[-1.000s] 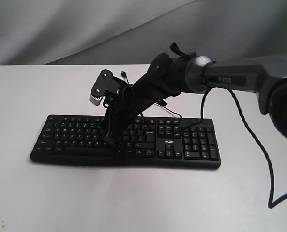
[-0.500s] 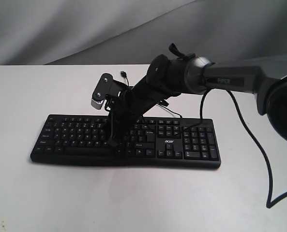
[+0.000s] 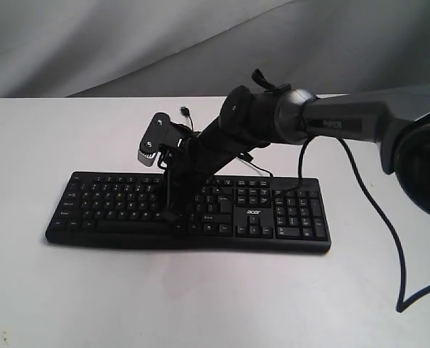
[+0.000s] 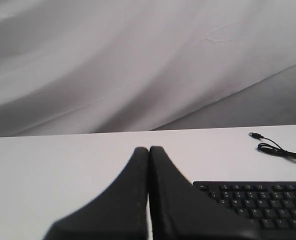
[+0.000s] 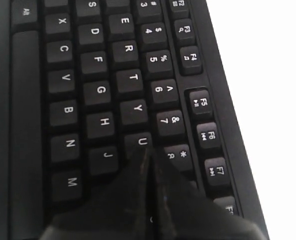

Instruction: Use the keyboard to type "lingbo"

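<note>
The long black keyboard with its white acer logo lies across the white table. My right gripper reaches over from the right and points down onto the letter keys in the middle of the keyboard, fingers shut with nothing between them. In the right wrist view the shut right gripper sits at the edge of the U key, beside the 8 key; the keys under the fingers are hidden, and I cannot tell whether they touch. My left gripper is shut and empty, off the keyboard's corner.
The keyboard's thin black cable curls on the table behind it, its USB plug lying loose. A thick black arm cable hangs at the right. A grey cloth backdrop rises behind the table.
The right arm and its shut gripper have shifted slightly to the right along the letter keys. The keyboard has not moved.
</note>
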Robot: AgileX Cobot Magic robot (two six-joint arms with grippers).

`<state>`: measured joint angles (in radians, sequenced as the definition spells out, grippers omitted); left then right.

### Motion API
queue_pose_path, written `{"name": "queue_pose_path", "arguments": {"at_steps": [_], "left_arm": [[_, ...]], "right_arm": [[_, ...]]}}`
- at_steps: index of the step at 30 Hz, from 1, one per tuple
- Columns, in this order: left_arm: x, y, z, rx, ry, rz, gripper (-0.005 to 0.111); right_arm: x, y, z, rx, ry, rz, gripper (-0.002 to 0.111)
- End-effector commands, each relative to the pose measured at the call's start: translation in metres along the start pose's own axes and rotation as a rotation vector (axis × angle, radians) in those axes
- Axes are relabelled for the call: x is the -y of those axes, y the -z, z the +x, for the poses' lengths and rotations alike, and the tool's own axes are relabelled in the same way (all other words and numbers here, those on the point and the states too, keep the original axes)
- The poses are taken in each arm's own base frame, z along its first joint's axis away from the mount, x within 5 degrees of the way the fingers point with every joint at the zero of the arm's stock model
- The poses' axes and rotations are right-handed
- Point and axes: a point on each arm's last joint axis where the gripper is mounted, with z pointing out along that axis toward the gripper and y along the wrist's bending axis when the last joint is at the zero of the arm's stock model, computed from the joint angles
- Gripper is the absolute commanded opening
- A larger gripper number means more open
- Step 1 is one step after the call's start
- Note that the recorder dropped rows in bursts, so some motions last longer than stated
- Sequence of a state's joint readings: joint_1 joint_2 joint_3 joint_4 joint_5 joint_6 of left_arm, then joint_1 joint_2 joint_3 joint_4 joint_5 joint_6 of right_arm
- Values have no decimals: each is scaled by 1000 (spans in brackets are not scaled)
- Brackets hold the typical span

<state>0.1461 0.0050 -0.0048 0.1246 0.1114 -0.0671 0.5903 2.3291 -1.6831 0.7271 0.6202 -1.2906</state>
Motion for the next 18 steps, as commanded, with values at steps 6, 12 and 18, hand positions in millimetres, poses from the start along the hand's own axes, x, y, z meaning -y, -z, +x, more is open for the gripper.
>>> {"name": "queue_pose_path", "arguments": {"at_steps": [6, 12, 18], "left_arm": [[0, 0, 1, 8, 2, 7, 1], [0, 0, 1, 8, 2, 7, 1], [0, 0, 1, 8, 2, 7, 1]], "right_arm": [[-2, 14, -13, 24, 30, 9, 0], [-16, 16, -25, 31, 62, -33, 0], [-28, 7, -23, 6, 72, -99, 0]]}}
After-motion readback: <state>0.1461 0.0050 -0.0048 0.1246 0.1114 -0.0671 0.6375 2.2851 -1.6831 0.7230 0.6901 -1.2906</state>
